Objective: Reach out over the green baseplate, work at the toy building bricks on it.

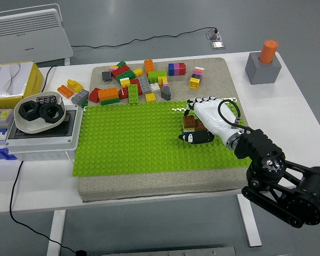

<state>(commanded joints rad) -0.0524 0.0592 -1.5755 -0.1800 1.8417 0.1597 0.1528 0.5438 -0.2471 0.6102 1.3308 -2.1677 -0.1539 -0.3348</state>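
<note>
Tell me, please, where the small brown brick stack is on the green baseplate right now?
In the head view, the brown brick stack stands on the green baseplate, right of centre, directly against the right hand.

I can't read any words here. The white heater [29, 37] has a tiny mark, and the yellow box [10, 80] has small print, both too blurry to read.

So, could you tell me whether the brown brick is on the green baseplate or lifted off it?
On it: the brown brick sits on the green baseplate, right hand curled around it.
</note>
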